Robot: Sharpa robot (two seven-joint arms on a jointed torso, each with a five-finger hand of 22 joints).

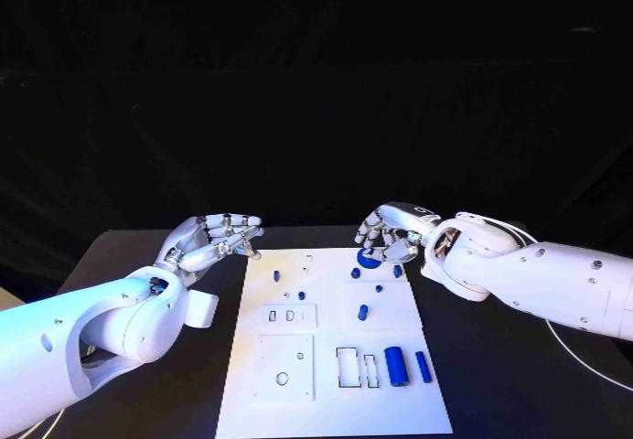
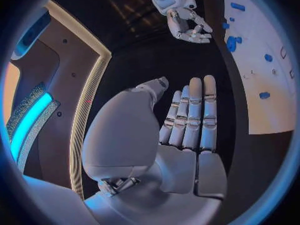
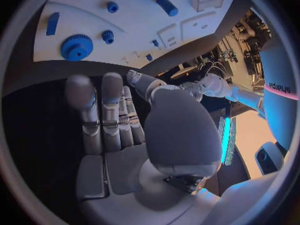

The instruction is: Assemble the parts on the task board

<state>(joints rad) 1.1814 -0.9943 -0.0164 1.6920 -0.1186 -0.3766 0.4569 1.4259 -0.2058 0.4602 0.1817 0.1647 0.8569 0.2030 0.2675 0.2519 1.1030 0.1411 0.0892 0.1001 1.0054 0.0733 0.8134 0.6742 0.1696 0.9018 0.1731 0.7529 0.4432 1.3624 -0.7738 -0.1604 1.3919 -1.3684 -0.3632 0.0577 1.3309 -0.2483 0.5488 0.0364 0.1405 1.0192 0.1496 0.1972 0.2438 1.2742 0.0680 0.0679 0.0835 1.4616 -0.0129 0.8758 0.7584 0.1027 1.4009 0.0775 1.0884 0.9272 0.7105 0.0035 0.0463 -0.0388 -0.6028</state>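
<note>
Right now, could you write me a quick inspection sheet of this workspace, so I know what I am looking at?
Surface: black table, with the white task board lying in the middle.
Job's things: small blue parts on the board, among them a blue gear at the far end by the right hand, and a large blue cylinder with a slimmer blue rod beside it at the near end.
Clutter: nothing seen.
Hands: left hand hovers off the board's far left corner, fingers apart, holding nothing; right hand is above the board's far end, fingers extended in its wrist view, holding nothing.
Cables: a thin pale cable on the table under the right arm.
Surroundings: black backdrop.
</note>
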